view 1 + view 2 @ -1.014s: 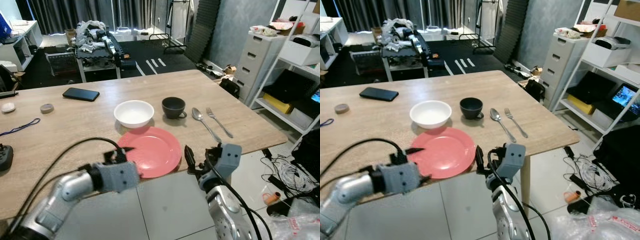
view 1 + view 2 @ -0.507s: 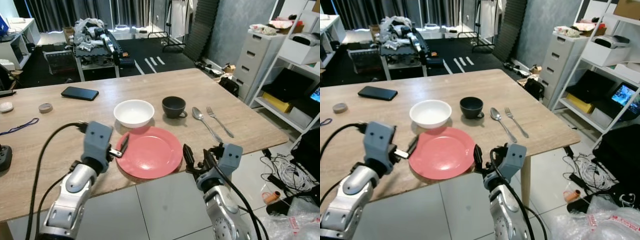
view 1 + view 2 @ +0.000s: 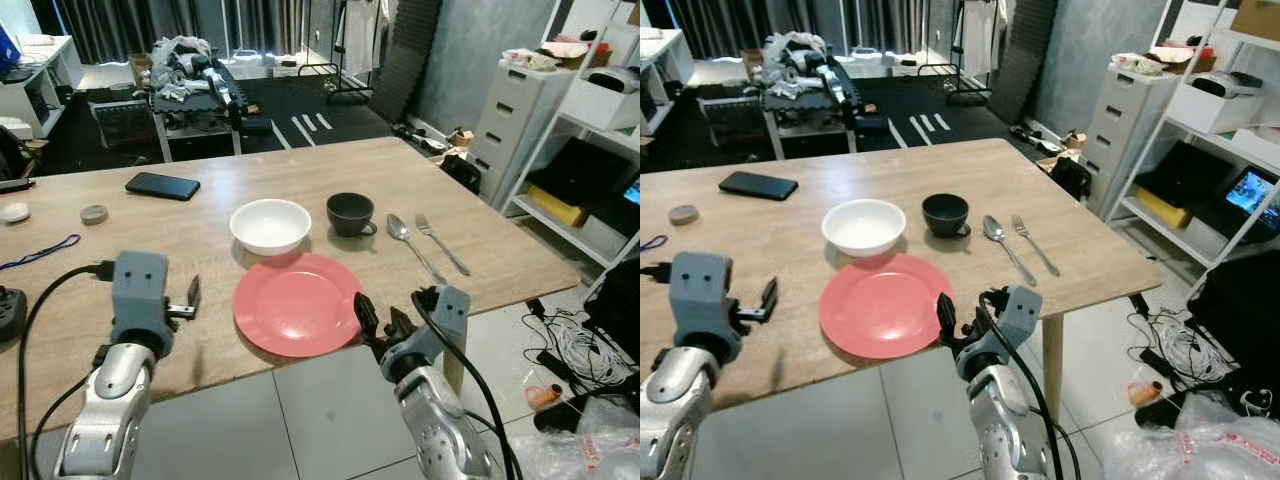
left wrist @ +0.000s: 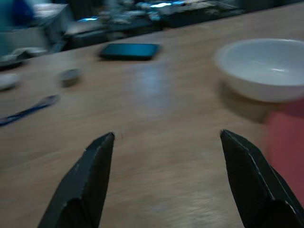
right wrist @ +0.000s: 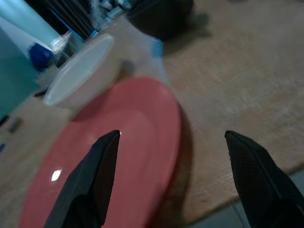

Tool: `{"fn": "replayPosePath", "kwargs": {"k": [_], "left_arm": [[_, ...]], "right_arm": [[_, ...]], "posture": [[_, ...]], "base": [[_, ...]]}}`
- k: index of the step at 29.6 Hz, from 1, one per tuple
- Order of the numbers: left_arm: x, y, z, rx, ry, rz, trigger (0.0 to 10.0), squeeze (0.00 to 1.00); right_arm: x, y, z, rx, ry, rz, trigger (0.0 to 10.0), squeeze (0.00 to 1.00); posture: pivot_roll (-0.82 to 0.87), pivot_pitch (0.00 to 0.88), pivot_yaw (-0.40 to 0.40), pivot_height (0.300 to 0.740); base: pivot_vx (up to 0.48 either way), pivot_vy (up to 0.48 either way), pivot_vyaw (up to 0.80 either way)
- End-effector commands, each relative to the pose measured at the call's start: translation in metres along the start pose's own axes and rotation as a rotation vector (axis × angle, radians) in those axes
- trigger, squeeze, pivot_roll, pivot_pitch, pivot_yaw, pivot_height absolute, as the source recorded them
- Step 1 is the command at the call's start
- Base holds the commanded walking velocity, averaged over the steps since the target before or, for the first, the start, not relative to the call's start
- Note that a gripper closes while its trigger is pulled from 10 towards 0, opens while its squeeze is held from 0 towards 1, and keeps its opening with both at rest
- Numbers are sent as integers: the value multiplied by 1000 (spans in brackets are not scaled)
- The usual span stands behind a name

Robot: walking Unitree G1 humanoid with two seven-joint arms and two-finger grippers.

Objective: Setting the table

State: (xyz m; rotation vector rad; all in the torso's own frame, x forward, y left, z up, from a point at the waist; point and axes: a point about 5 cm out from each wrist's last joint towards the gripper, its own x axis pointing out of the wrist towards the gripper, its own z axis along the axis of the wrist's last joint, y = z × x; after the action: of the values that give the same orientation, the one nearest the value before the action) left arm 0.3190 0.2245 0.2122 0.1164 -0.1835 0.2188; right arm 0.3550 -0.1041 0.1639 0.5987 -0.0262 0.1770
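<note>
On the wooden surface (image 3: 300, 185), my left pincer (image 3: 192, 297) and right pincer (image 3: 372, 322), both spread wide and empty, flank the red plate (image 3: 297, 303).

One red plate (image 3: 298, 303), white bowl (image 3: 270, 224), black cup (image 3: 350, 213), spoon (image 3: 412, 243), fork (image 3: 441, 244), phone (image 3: 162, 186).

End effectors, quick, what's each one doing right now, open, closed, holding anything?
Left end effector: open, empty, above the bare table left of the red plate.
Right end effector: open, empty, at the plate's near right edge.
</note>
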Motion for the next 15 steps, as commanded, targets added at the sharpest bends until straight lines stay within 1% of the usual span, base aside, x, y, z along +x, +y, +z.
{"fn": "replayPosePath", "kwargs": {"k": [1, 4, 6, 7, 9, 12, 15], "left_arm": [[-4, 11, -5, 22, 26, 61, 10000, 0], [-5, 19, -6, 20, 38, 97, 10000, 0], [-7, 26, -6, 20, 48, 123, 10000, 0], [-7, 26, -6, 20, 48, 123, 10000, 0], [-9, 27, -7, 22, 55, 133, 10000, 0], [-10, 27, -7, 22, 58, 135, 10000, 0], [-10, 26, -8, 21, 66, 137, 10000, 0]], "right_arm": [[1, -1, -9, 41, 46, -13, 10000, 0], [7, 5, -14, 32, 80, 3, 10000, 0], [11, 9, -20, -5, 111, 9, 10000, 0], [11, 9, -20, -5, 111, 9, 10000, 0], [11, 12, -28, 16, 155, 19, 10000, 0], [10, 13, -29, 24, 165, 26, 10000, 0], [7, 16, -43, 13, 254, 67, 10000, 0]], "posture": [[152, 160, 44, 740], [163, 156, 41, 740], [166, 163, 38, 740], [166, 163, 38, 740], [166, 161, 33, 740], [162, 165, 35, 740], [158, 176, 36, 740]], "base": [[0, 0, 0], [0, 0, 0], [0, 0, 0], [0, 0, 0], [0, 0, 0], [0, 0, 0], [0, 0, 0]]}}
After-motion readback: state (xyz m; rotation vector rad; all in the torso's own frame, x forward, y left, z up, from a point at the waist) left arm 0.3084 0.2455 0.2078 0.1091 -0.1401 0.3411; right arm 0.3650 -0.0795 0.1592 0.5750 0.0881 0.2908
